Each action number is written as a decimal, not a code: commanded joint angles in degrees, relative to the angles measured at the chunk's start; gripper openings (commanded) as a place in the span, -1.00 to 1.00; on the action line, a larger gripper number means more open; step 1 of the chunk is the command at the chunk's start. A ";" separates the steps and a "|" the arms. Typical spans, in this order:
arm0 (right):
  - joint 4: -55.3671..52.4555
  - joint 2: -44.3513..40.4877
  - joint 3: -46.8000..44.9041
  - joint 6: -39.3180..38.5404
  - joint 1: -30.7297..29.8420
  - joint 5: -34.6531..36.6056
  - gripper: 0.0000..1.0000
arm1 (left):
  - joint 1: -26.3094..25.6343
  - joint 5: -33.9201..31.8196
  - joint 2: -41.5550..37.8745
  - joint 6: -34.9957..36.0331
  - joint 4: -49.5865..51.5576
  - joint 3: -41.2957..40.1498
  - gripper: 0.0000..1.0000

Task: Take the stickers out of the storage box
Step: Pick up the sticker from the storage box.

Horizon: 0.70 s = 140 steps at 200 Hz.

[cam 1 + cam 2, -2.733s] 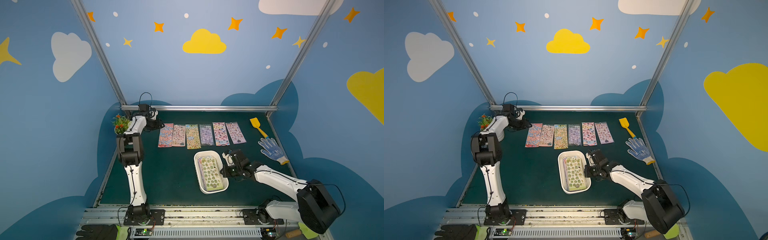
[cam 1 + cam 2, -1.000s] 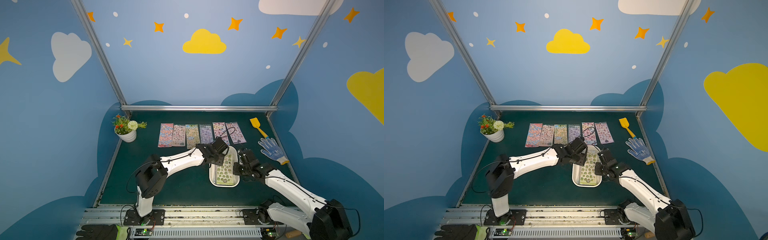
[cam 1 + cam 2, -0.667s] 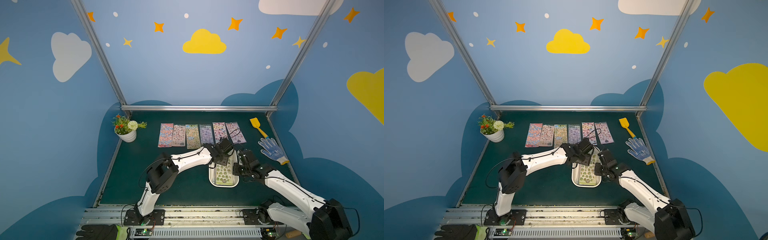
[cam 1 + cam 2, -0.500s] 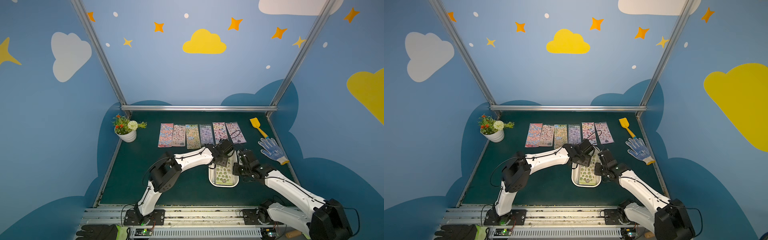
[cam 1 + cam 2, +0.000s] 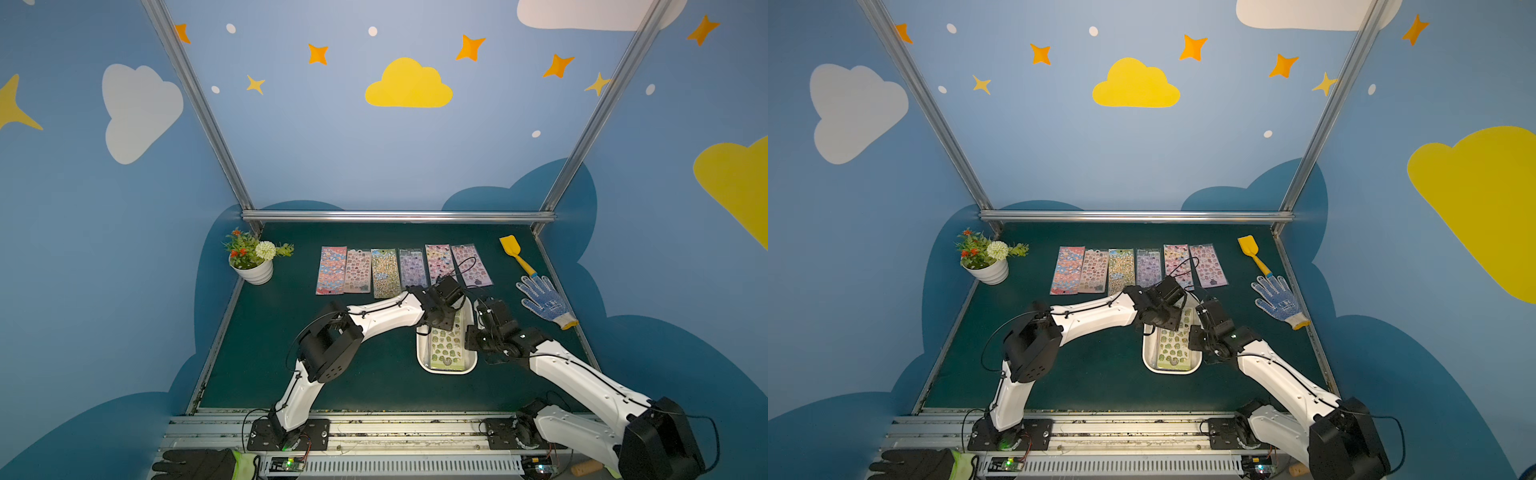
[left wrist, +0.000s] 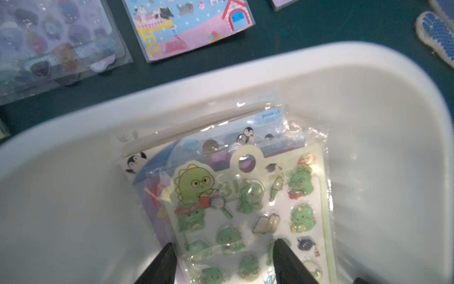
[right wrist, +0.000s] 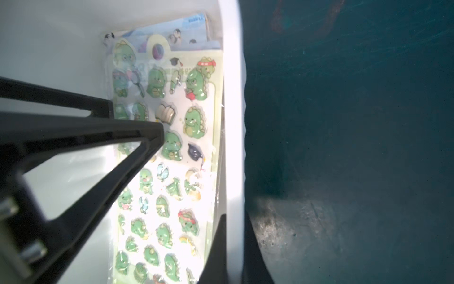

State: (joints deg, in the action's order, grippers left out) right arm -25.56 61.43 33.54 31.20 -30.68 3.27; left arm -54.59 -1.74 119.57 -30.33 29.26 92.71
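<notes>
The white storage box [image 5: 444, 371] [image 5: 1169, 371] lies on the green mat right of centre. Inside it is a stack of stickers, with a green dinosaur sheet [image 5: 446, 347] [image 6: 245, 209] [image 7: 172, 172] on top and a penguin sheet [image 6: 245, 140] beneath. My left gripper [image 5: 451, 309] [image 6: 224, 246] is open at the box's far end, its fingers [image 7: 137, 127] down on the green sheet. My right gripper [image 5: 476, 332] [image 7: 233, 228] is shut on the box's right rim [image 7: 233, 123]. Several more sticker sheets [image 5: 399, 270] [image 5: 1133, 270] lie in a row at the back.
A white flower pot [image 5: 253, 262] stands at the back left. A yellow shovel [image 5: 515, 251] and a blue dotted glove [image 5: 542, 299] lie at the right edge. A black glove [image 5: 195, 467] lies on the front rail.
My left arm swung from the back left corner to the box, and its gripper has come down onto the green sheet. The box has shifted right and turned, with my right gripper on its rim.
</notes>
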 commanded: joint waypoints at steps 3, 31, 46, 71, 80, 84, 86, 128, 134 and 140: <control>2.47 -0.17 -0.23 0.18 0.32 -1.33 -1.00 | 0.68 2.15 -2.60 -0.36 -2.12 -2.05 0.19; 2.75 0.49 -0.23 0.19 0.30 -1.52 -1.00 | 1.50 4.62 -5.37 0.29 -5.04 -4.39 0.02; 2.91 0.75 -0.22 0.18 0.39 -1.60 -1.00 | 1.68 5.42 -7.03 0.48 -6.79 -6.03 -0.04; 3.14 1.22 -0.13 0.08 0.44 -1.75 -1.00 | 1.68 7.07 -9.18 0.97 -9.32 -8.12 -0.15; 3.15 1.41 -0.02 0.09 0.44 -1.79 -1.00 | 1.77 7.35 -9.98 0.97 -10.21 -8.96 -0.18; 3.22 1.50 0.03 0.09 0.49 -1.90 -1.00 | 1.71 7.49 -10.38 0.86 -10.61 -9.31 -0.20; 3.23 1.57 -0.01 0.09 0.45 -1.91 -1.00 | 1.68 7.55 -10.56 0.81 -10.86 -9.56 -0.20; 3.53 1.82 -0.14 0.19 0.51 -2.07 -1.00 | 1.72 9.15 -13.40 0.37 -13.41 -12.02 -0.35; 3.50 1.85 -0.19 0.18 0.52 -2.06 -1.00 | 1.74 9.52 -13.33 0.29 -13.52 -12.09 -0.38; 3.53 1.85 -0.18 0.22 0.51 -2.07 -1.00 | 1.78 9.80 -13.35 0.19 -13.65 -12.02 -0.41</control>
State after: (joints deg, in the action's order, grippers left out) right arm -24.16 63.40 33.36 31.16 -30.41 1.98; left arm -52.93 6.17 107.44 -30.26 17.76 81.17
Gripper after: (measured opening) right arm 0.061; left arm 0.321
